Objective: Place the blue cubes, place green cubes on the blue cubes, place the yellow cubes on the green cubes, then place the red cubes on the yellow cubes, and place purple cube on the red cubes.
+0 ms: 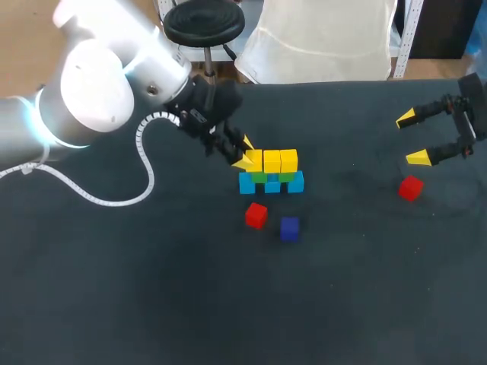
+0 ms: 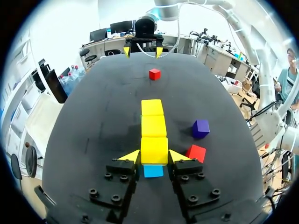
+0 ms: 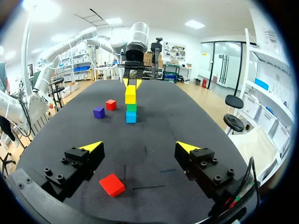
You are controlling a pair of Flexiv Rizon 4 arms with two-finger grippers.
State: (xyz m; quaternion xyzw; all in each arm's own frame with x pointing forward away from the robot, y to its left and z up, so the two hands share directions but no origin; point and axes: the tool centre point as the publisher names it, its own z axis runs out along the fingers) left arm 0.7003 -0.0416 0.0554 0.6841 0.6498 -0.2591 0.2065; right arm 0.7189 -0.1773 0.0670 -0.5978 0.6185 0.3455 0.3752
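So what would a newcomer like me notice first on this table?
Probably the small wall of blocks mid-table: blue row at the bottom, green on it, yellow on top, with the left pincer at its end yellow block. Then the loose ones: a red block and a purple block in front of the wall, and a second red block under the open right pincer.

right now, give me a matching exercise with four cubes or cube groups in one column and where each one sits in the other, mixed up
Things:
1. purple cube
2. yellow cubes
3. blue cubes
4. lone red cube

Places:
a. bottom row, under the green cubes
b. by the open right end effector
c. top row, on the green cubes
d. loose beside the other red cube

Pairs: 1-d, 2-c, 3-a, 4-b
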